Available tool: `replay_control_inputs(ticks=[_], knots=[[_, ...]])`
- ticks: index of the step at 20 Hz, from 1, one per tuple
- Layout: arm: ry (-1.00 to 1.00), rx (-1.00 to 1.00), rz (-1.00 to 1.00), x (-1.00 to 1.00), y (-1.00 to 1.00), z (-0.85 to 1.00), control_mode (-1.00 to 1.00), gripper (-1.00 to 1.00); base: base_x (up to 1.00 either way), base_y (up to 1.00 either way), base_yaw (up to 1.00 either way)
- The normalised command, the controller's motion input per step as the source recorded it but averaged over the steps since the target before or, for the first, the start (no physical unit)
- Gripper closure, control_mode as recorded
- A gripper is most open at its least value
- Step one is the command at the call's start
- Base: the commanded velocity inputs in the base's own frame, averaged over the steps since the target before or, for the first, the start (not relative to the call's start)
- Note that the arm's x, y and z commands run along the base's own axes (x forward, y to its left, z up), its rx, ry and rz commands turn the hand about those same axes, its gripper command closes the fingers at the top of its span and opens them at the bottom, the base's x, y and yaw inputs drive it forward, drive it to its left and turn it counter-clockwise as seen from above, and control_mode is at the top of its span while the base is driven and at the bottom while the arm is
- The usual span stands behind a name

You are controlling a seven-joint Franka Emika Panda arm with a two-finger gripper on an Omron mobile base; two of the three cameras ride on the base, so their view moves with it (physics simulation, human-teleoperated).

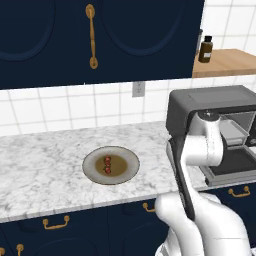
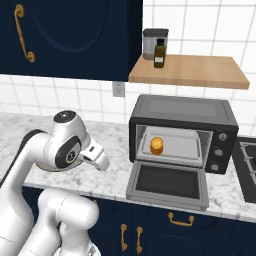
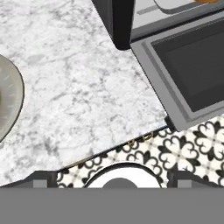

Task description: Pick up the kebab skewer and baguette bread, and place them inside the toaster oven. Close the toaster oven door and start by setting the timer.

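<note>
The kebab skewer [image 1: 107,165], a short stick of red and dark chunks, lies on a round grey-brown plate [image 1: 127,172] on the marble counter. The baguette bread [image 2: 157,146], a stubby orange-yellow piece, sits on the rack inside the toaster oven [image 2: 182,111]. The toaster oven door [image 2: 167,186] hangs fully open, flat over the counter's front edge. My gripper [image 3: 113,177] is open with nothing between its fingertips. It hovers above the counter's front edge, between the plate's rim [image 3: 11,105] and the open toaster oven door [image 3: 188,74].
A wooden shelf [image 2: 190,70] above the oven carries a dark bottle [image 2: 159,54] and a grey canister [image 2: 151,42]. Navy cabinets hang overhead. A stove edge [image 2: 247,160] lies right of the oven. Patterned floor tiles [image 3: 183,144] show beyond the counter edge.
</note>
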Motion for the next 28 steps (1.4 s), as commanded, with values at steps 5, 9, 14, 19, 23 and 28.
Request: replay_control_inputs(ticks=[5, 9, 14, 19, 23, 28], knots=[[0.0, -0.03, -0.01, 0.09, 1.0, 0.0, -1.0, -1.0, 0.0, 0.0, 0.0], [0.01, 0.0, 0.01, 0.35, 1.0, 0.0, -1.0, -1.0, 0.0, 0.0, 0.0], [0.09, 0.0, 0.07, 0.7, 0.98, 0.0, -1.0, -1.0, 0.0, 0.0, 0.0], [0.09, 0.05, 0.03, 0.52, 0.78, -0.1, -1.0, -1.0, 0.0, 0.0, 0.0], [0.24, 0.11, 0.06, 0.41, 0.45, -0.04, -1.0, -1.0, 0.0, 0.0, 0.0], [0.2, 0.03, 0.1, 0.35, 0.36, -0.09, -1.0, -1.0, 0.0, 0.0, 0.0]])
